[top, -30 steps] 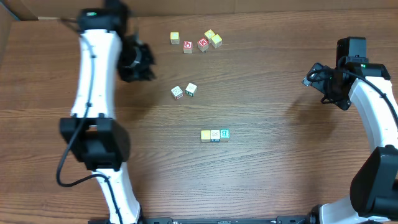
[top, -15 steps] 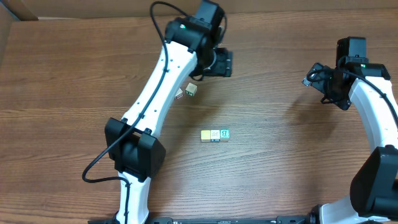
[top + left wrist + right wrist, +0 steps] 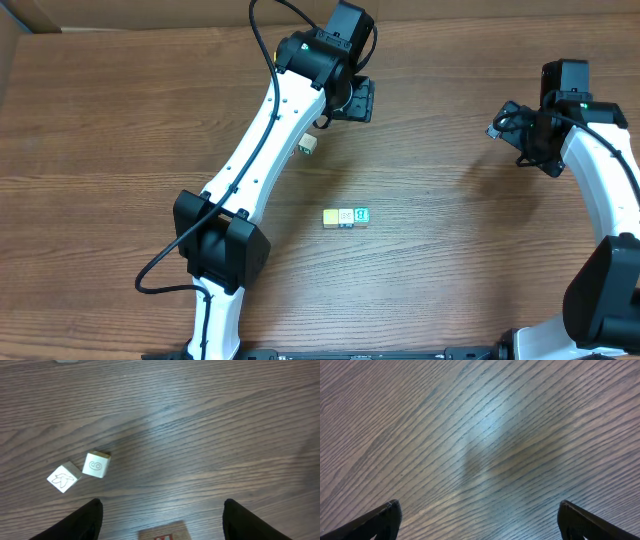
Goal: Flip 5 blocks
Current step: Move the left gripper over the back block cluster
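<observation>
Two blocks [image 3: 96, 465] lie beside the spread left claw [image 3: 162, 507]. Closing now would pinch only air between its fingers instead.

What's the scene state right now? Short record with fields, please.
left gripper: open, empty, high over the table
right gripper: open, empty, over bare wood
row of three blocks: mid-table, side by side, B at one end
swirl block: cream face up, close beside line-drawing block
red-faced block: under left gripper, cut off by frame edge
</observation>
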Robot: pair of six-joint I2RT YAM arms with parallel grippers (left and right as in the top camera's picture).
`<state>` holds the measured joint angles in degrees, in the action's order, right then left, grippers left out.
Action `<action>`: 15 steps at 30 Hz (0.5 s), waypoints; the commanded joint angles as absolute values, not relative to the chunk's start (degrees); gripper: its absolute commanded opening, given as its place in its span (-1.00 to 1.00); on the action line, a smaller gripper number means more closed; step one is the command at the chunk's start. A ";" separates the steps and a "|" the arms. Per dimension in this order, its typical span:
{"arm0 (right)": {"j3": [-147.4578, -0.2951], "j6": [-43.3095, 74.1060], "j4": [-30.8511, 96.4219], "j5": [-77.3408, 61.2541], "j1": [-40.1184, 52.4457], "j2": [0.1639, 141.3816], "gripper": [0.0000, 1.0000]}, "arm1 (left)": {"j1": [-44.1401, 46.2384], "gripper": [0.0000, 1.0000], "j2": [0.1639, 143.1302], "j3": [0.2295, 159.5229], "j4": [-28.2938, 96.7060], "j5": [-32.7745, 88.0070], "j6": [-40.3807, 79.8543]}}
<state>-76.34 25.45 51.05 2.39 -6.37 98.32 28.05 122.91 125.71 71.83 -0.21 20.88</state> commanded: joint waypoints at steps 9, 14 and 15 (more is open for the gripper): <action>-77.08 25.23 50.89 2.94 -6.44 98.02 1.00 | 27.05 0.37 131.17 124.84 73.36 -7.92 20.75; -77.08 25.23 50.89 2.94 -6.44 98.02 1.00 | 25.32 0.33 133.32 124.84 74.96 -7.94 15.64; -77.08 25.23 50.89 2.94 -6.44 98.02 1.00 | 24.84 0.34 133.45 124.84 75.53 -7.92 15.27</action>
<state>-76.34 25.45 51.03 2.37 -6.37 98.32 26.46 132.73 125.01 74.74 -6.20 18.85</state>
